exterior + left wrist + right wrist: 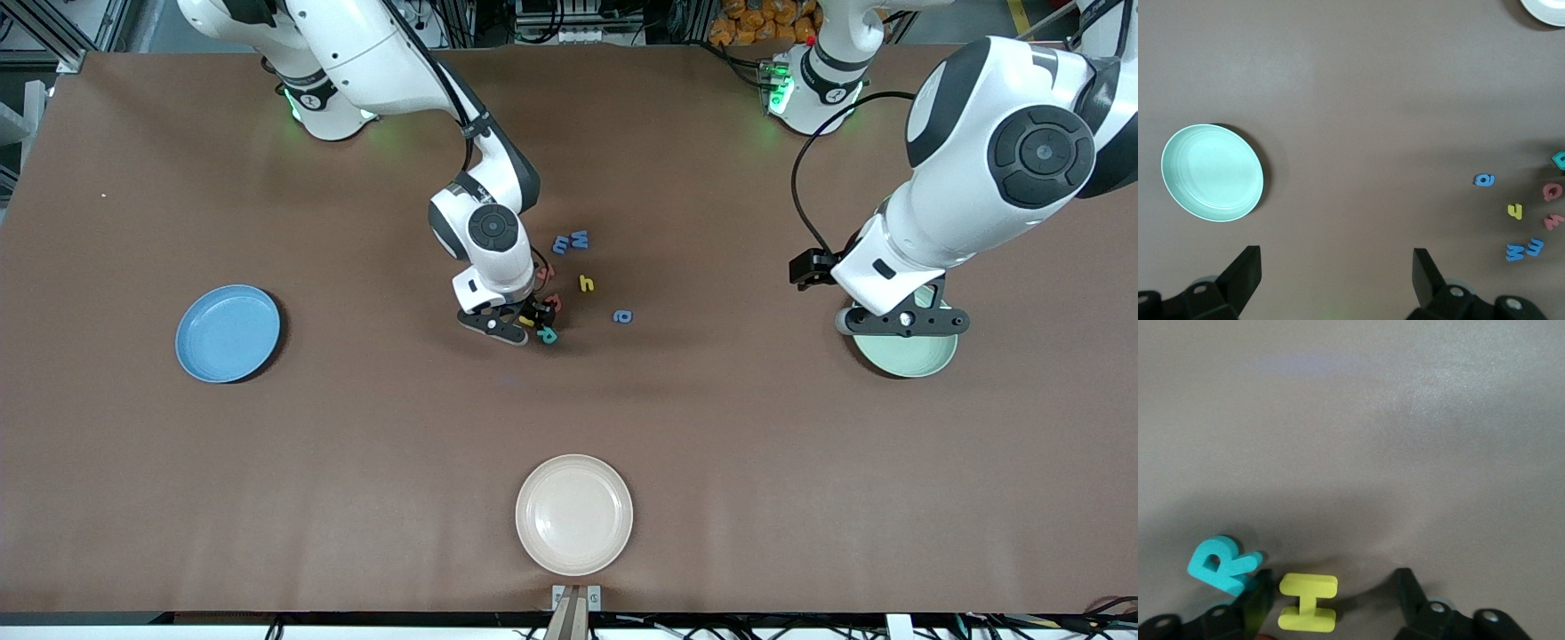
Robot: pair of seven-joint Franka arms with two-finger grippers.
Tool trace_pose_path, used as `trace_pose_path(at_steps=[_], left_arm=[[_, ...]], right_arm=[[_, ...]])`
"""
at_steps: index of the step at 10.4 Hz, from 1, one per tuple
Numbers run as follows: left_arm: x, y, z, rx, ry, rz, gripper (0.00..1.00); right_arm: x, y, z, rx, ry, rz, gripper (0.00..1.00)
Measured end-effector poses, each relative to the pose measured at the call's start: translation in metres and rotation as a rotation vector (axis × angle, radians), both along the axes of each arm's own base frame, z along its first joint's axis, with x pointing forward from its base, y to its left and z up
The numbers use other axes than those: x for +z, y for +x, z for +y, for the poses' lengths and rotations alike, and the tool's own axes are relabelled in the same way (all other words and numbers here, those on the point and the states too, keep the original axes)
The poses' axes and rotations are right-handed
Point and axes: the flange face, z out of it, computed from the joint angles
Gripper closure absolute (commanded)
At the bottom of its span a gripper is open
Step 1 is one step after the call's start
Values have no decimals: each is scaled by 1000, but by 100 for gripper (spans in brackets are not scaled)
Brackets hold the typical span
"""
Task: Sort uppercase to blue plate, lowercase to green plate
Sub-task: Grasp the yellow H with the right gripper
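Yellow H (1307, 603) sits between the right gripper (1331, 600) fingers, not squeezed yet; next squeeze, lift, carry to blue plate (228, 332); left gripper (1337, 275) waits open over green plate (916, 363).

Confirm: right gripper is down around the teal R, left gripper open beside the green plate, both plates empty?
Not quite. In the right wrist view the right gripper brackets the yellow H; the teal R lies just outside one finger. The rest holds: left gripper open beside the green plate, blue plate empty too.
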Motion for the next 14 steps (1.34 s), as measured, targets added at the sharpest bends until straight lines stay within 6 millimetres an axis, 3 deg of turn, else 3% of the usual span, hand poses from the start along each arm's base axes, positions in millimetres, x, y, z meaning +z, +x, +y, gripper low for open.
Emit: trace_pose_path(at_steps=[5,9,14], left_arm=[[0,0,1,2,0,0,0],[-9,0,-9,-13,2,14,0],[-33,-11,-71,29,8,7,0]], right_arm=[[4,-1,6,8,9,-4,56],[5,-2,9,12,13,-5,73],[5,-1,9,27,13,-4,76]])
